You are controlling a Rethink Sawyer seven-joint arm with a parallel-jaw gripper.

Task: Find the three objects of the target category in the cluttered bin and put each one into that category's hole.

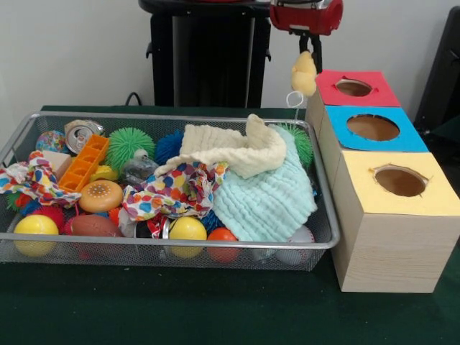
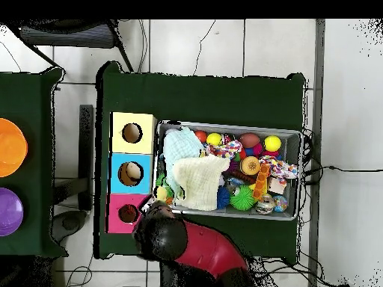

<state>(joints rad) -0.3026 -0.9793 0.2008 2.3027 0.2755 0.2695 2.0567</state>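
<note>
While it hangs in the air beside the far end of the box row, the pale yellow toy (image 1: 304, 73) is clamped in the gripper (image 1: 307, 52), with a thin white loop dangling beneath it. It sits just left of the red-topped box, whose round hole (image 1: 353, 88) shows nothing inside from the front. Next along come the blue hole (image 1: 373, 127) and the yellow hole (image 1: 400, 181).

Left of the boxes, the wire bin (image 1: 86, 254) holds a cream cloth (image 1: 230, 147) lying over a mint cloth (image 1: 269, 198), a spotted cloth (image 1: 176, 190), a green spiky ball (image 1: 129, 144), an orange tray (image 1: 85, 162), a crushed can (image 1: 79, 134) and yellow balls (image 1: 36, 226) along the near wall.

Seen from overhead, a pale thing lies inside the blue hole, which the front view does not reveal; the arm's red and black bulk (image 2: 179, 243) covers the gripper there, and the toy (image 2: 161, 193) peeks out at its edge.

Reaching down from above, the arm ends over the bin's corner beside the red box.
</note>
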